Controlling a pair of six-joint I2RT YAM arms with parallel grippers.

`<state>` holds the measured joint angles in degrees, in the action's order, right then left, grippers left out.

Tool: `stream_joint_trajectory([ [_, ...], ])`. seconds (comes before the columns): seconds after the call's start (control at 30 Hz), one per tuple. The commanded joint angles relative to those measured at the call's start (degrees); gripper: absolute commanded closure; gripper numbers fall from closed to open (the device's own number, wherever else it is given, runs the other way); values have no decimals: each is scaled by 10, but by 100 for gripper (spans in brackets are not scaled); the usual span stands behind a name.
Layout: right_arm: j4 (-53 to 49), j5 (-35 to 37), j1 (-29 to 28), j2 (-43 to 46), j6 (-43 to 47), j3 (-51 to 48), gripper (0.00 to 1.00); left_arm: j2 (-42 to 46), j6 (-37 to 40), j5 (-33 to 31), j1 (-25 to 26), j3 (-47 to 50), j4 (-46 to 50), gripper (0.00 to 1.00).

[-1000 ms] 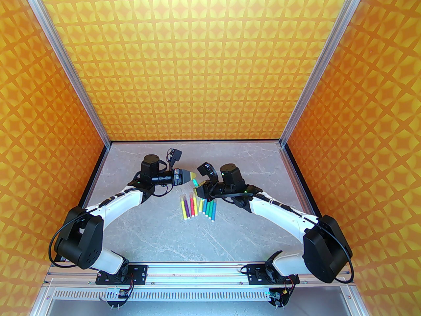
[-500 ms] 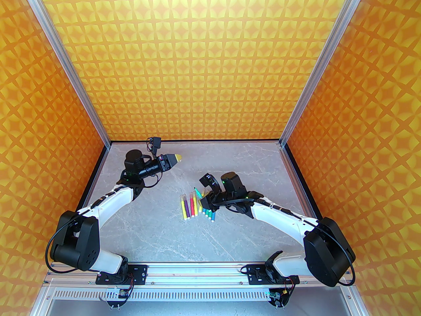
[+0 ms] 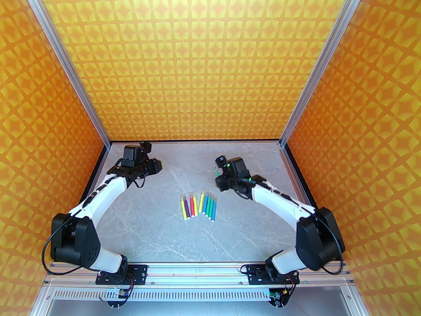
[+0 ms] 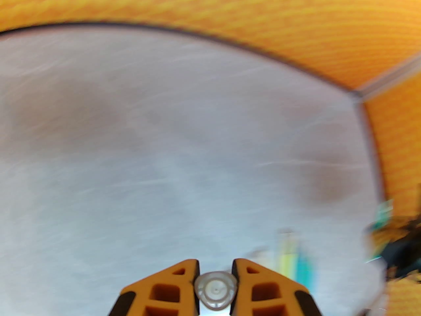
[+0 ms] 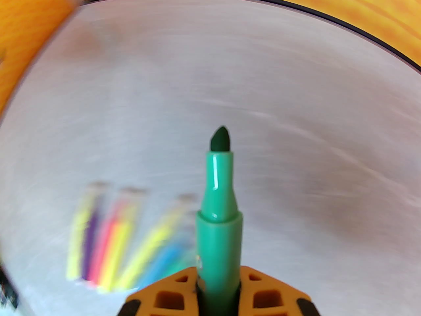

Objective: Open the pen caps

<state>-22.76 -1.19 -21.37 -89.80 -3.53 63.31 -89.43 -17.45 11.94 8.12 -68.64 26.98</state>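
Row of pens (image 3: 199, 206) mid-table (image 3: 158, 235); bare top all round it & btwn arms (image 3: 108, 193). L gripper (image 4: 214, 268) w/ cap (image 4: 215, 288) back-left near corner (image 3: 109, 145); R gripper (image 5: 218, 272) back-right of row, green pen (image 5: 218, 229) sticking out fwd. Walls (image 3: 197, 77) 3 sides.

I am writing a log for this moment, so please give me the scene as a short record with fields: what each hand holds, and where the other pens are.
left hand: shut on a clear cap, seen end-on between its fingers
right hand: shut on a green pen, gripped by the barrel
green pen state: uncapped, dark green tip bare, pointing away from the hand
other pens: lying side by side in a row on the table, apart from both hands
image quality: both wrist views are blurred
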Motion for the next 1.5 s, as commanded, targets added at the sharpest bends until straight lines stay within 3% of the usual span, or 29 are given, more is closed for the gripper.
stream_joint_trajectory([
  [0.0, -44, 85, 38, -39, 16, 37, 100, -40, 59, -86, -22, -12, 89, 100],
  [0.27, -38, 97, 125, -102, 32, 60, 100, -110, 90, -135, -69, -48, 102, 100],
  [0.53, -48, 95, 186, -155, 36, 79, 100, -183, 118, -137, -100, -94, 106, 100],
  [1.03, -56, 73, 217, -229, 13, 108, 98, -267, 141, -137, -121, -144, 132, 100],
  [1.47, -61, 56, 223, -253, 5, 116, 89, -296, 142, -137, -121, -159, 142, 88],
])
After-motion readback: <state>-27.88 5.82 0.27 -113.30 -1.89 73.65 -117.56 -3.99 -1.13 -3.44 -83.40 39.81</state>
